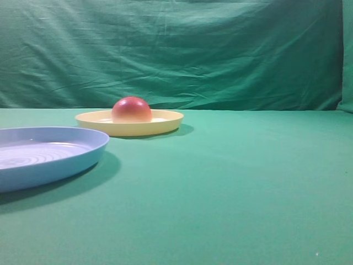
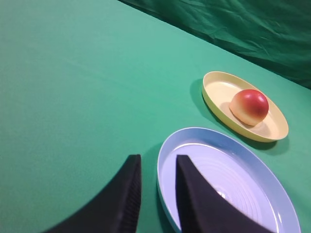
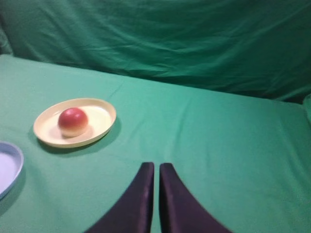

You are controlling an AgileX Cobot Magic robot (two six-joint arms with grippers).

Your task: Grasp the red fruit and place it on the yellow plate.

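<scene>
On the far left of the tabletop: the pale yellow shallow round plastic plate sat on the green cloth-covered tabletop, casting a soft shadow to its right.
Red fruit: the small glossy dome-shaped toy fruit, red on top and fading to yellowish-peach at its base, rested inside the yellow plate, flat side down and upright; in the left wrist view it lay toward the far side of the plate, and in the right wrist view it lay left of the plate's middle.
Blue plate: a light blue round plastic plate with ringed ridges in its base stood nearer and further left than the yellow plate, close beside it but apart, cut off by the left edge of the exterior view.
Left claw: the dark left claw hung over the near rim of the blue plate, its fingers slightly spread with a narrow gap between them, pinching nothing.
Right claw: the dark right claw hung above bare cloth, right of and nearer than the yellow plate and well apart from it, its fingers pressed almost together with only a sliver showing between them, holding nothing.
Backdrop: a creased green cloth hung behind the tabletop.
</scene>
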